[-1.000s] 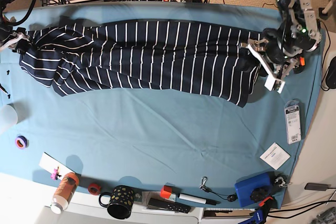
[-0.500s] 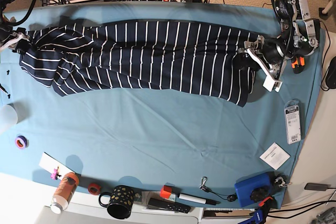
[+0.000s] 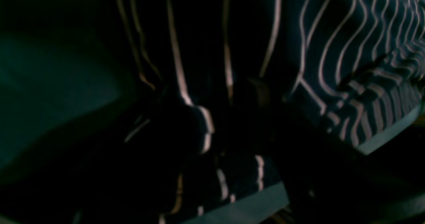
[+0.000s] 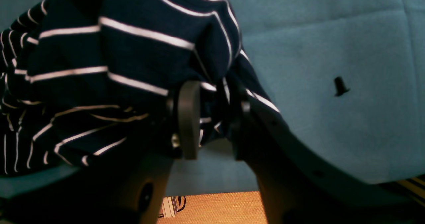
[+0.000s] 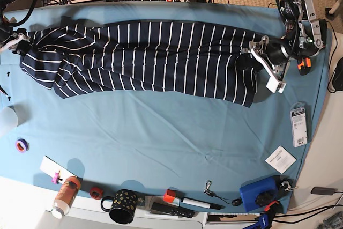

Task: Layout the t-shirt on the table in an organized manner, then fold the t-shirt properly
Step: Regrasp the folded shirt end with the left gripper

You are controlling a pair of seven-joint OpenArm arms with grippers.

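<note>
The navy white-striped t-shirt (image 5: 144, 57) lies stretched in a long band across the far part of the teal table (image 5: 161, 132). At its right end my left gripper (image 5: 265, 64) straddles the hem, white fingers apart, with cloth between them. The left wrist view is dark and shows mostly bunched t-shirt (image 3: 348, 68) close up. At the shirt's left end is my right gripper (image 5: 15, 41). In the right wrist view this gripper (image 4: 214, 117) is shut on a fold of the t-shirt (image 4: 99, 68), well above the table (image 4: 332, 134).
Along the near edge stand an orange bottle (image 5: 66, 196), a black dotted mug (image 5: 122, 206), a remote (image 5: 171, 209), a marker (image 5: 195, 203) and a blue box (image 5: 258, 192). A white card (image 5: 280, 159) and a packet (image 5: 298, 124) lie at right, a purple tape roll (image 5: 21, 145) at left.
My left gripper has shifted down and left onto the shirt's right end, and its jaws have narrowed a little. The right gripper and the shirt's left end have not moved.
</note>
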